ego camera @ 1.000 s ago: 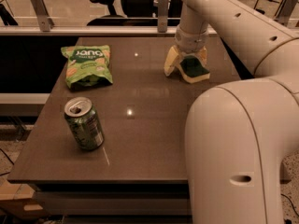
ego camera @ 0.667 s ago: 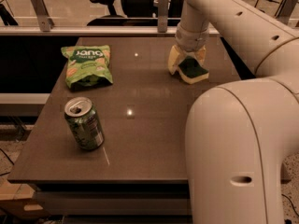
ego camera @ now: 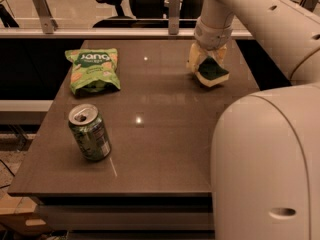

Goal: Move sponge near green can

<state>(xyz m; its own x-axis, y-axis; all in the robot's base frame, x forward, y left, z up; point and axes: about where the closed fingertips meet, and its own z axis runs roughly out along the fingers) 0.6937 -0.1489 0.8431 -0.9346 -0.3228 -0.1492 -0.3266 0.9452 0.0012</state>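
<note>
Brown tabletop (ego camera: 165, 134) holds green can (ego camera: 90, 133) near-left, snack bag (ego camera: 93, 70) far-left. The gripper (ego camera: 207, 65), far right, clamps the tilted sponge (ego camera: 213, 72) between its jaws, well apart from both.

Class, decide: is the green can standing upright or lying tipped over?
Upright: the can stands on its base, silver top up. The claw holds the sponge at the table's far right.

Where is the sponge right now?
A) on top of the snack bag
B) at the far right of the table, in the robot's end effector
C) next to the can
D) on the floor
B: the sponge is tilted between the fingers of the end effector at the far right of the table, well apart from the can at the front left and the bag at the far left.
</note>
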